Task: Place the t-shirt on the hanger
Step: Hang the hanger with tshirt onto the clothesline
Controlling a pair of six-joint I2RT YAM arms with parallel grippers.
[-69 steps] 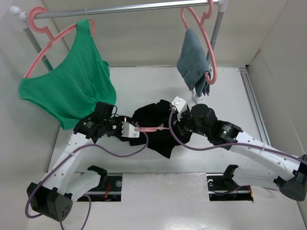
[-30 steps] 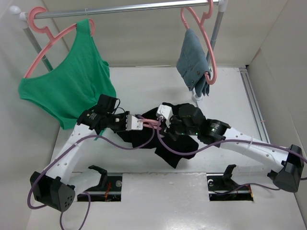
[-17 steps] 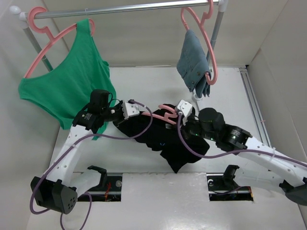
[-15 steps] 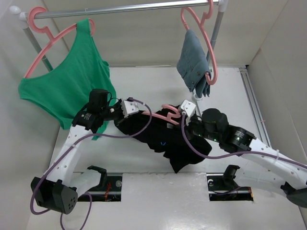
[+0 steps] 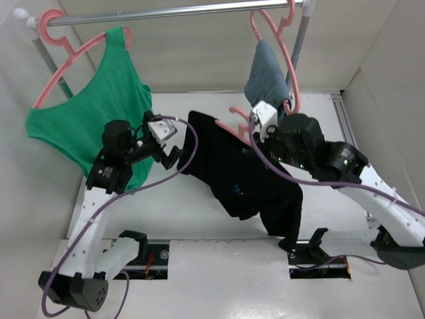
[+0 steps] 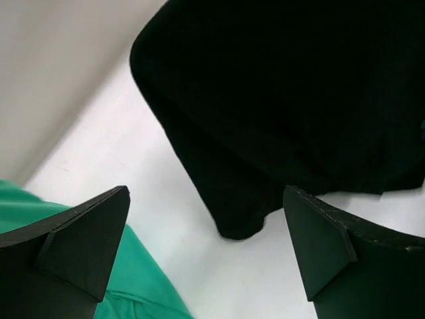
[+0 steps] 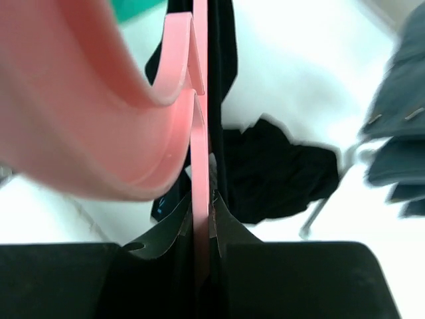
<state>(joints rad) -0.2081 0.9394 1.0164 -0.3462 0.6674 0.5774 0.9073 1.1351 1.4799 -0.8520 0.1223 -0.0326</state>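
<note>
Right gripper (image 7: 201, 214) is seen clamped on the hanger (image 7: 200, 153), jaws nearly shut. The t-shirt (image 5: 242, 176) is draped from that hanger and held up above the table (image 5: 199, 212), between the arms. Left gripper (image 6: 204, 193) is spread wide, nothing held, just beside the t-shirt.

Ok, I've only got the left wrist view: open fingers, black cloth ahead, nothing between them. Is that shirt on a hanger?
Observer: It appears so. The black fabric t-shirt drapes from a thin salmon-pink plastic hanger, and the right gripper is shut on that hanger.
Operator: Is it hooked on anything?
Observer: No. It's off the metal rail, held in front of the grey-blue garment.
Operator: Any room on that rail?
Observer: Yes, there's a bare stretch between the green tank top and the grey-blue garment.
</note>
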